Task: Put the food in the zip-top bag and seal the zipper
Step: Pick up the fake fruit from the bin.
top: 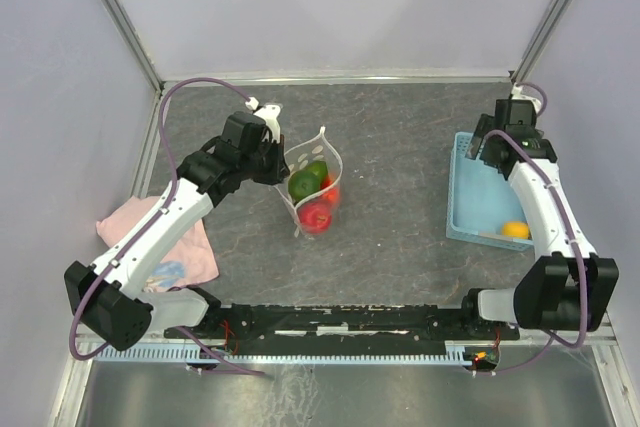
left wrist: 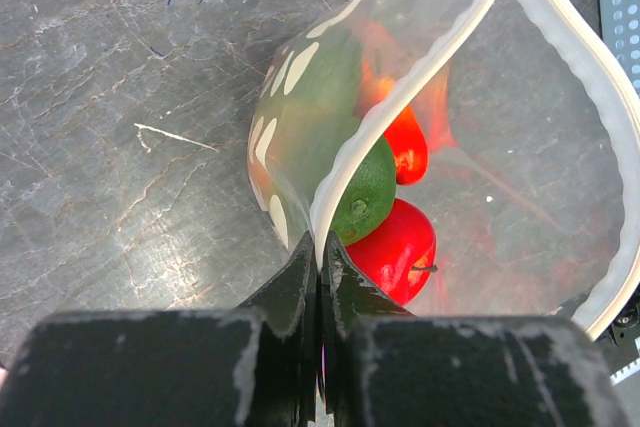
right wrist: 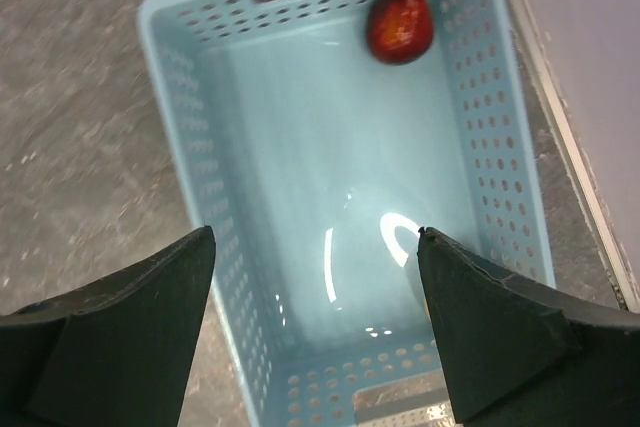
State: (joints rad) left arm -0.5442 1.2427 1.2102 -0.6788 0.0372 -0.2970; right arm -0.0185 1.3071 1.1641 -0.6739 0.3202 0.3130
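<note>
Right gripper [right wrist: 315, 237] wide above basket [right wrist: 200, 147]

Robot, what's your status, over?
Left gripper shut on zipper of zip-top bag. Right gripper open over blue basket. Orange fruit there; green fruit, red fruit bagged. No obstruction.

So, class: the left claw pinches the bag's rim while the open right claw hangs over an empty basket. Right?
Not empty: the right wrist view shows one orange-red fruit in the basket. The left claw does pinch the bag's rim; the right claw is open.
</note>
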